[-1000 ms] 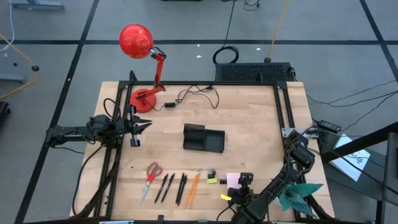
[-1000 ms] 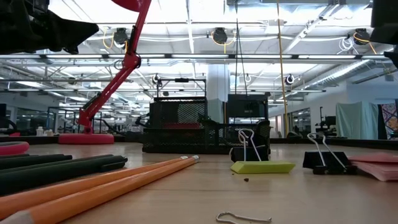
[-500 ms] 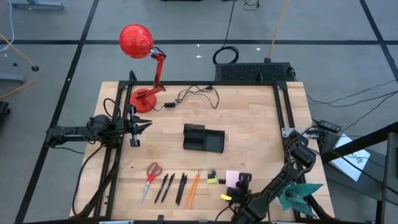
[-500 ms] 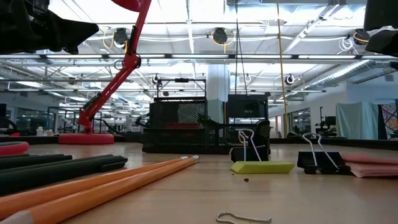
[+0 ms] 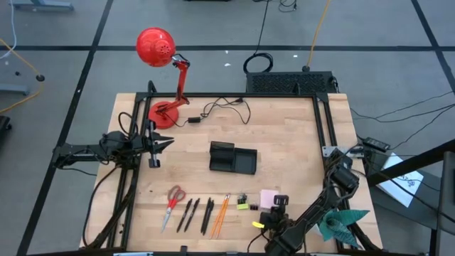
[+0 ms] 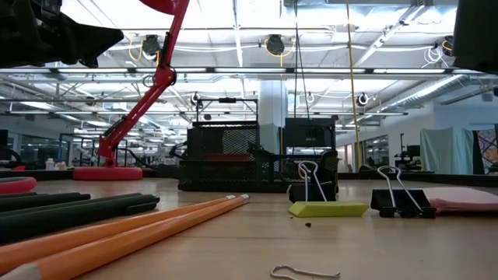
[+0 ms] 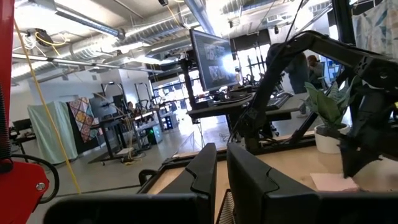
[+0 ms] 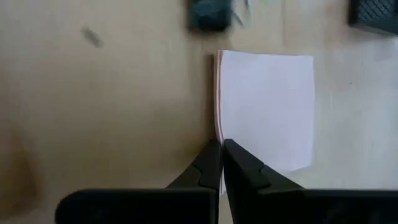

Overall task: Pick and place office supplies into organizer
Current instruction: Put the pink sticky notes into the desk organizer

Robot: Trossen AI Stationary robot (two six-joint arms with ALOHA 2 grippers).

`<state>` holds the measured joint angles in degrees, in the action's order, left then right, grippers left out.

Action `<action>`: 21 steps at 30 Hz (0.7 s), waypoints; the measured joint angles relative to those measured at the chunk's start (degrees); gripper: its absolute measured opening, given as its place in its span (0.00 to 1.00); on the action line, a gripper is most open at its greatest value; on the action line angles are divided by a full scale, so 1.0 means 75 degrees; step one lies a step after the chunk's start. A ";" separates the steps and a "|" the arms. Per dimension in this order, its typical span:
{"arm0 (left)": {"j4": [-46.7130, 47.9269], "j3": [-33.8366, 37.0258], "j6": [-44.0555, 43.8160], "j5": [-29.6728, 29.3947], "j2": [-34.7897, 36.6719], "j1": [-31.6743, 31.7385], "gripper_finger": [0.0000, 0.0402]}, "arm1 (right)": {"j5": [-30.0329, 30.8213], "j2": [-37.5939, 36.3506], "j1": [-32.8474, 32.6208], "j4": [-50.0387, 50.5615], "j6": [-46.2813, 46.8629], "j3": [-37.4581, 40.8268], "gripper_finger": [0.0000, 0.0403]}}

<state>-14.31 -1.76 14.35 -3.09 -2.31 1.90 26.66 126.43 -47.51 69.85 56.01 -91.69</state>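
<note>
The pale pink-white sticky-note pad point(image 8: 264, 112) lies flat on the table near its front edge, right of the other office supplies. These lie in a row: red-handled scissors point(image 5: 173, 203), black pens point(image 5: 190, 213), orange pencils point(image 5: 221, 213), binder clips point(image 5: 243, 198) and a yellow-green piece point(image 5: 244, 207). My right gripper point(image 8: 221, 146) is shut, its tips at the pad's near right corner. The black organizer point(image 5: 232, 158) stands mid-table. My left gripper point(image 5: 158, 144) waits slightly open above the table's left side, touching nothing. My right gripper meets the sticky-note pad at its near right corner with its shut fingertips, coming from the table's near side and slanting down. One finger point(image 8: 245, 163) lies over the pad's near edge. The pad rests flat on the table. Whether any sheet is pinched, I cannot tell.
A red desk lamp point(image 5: 167, 71) and its cable point(image 5: 220, 110) occupy the far left of the table. A black box with cables point(image 5: 288, 82) stands beyond the far edge, and a teal paper plant point(image 5: 341, 220) at the near right. A binder clip point(image 6: 401, 202) sits against the pad.
My right gripper has moved a little toward the far edge. The pad has slid that way with it and now lies flatter. The binder clip beside the pad has been shoved slightly toward the table's left.
</note>
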 joint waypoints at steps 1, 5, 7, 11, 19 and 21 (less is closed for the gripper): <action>0.0000 0.0000 0.0000 0.0000 0.0001 0.0002 0.12 | 0.0057 0.0015 0.0008 0.0157 -0.0043 -0.0112 0.01; 0.0000 0.0000 0.0000 0.0000 0.0003 -0.0001 0.12 | 0.0313 -0.0049 0.0102 0.0797 -0.0095 -0.0593 0.00; 0.0003 0.0000 -0.0003 0.0000 0.0000 0.0000 0.12 | 0.0459 -0.0022 0.0154 0.0919 -0.0201 -0.0723 0.00; 0.0072 0.0000 -0.0012 0.0000 0.0000 0.0002 0.12 | 0.0780 -0.0038 0.0205 0.1189 -0.0304 -0.0978 0.00; 0.0105 0.0000 -0.0006 0.0000 0.0000 0.0002 0.12 | 0.1027 -0.0052 0.0240 0.1791 -0.0360 -0.1242 0.00; 0.0108 0.0000 -0.0006 0.0000 0.0003 0.0000 0.12 | 0.1070 -0.0047 0.0240 0.2076 -0.0261 -0.1328 0.00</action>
<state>-13.50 -1.76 14.31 -3.09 -2.29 1.89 34.68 126.07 -45.71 85.42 54.05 -101.64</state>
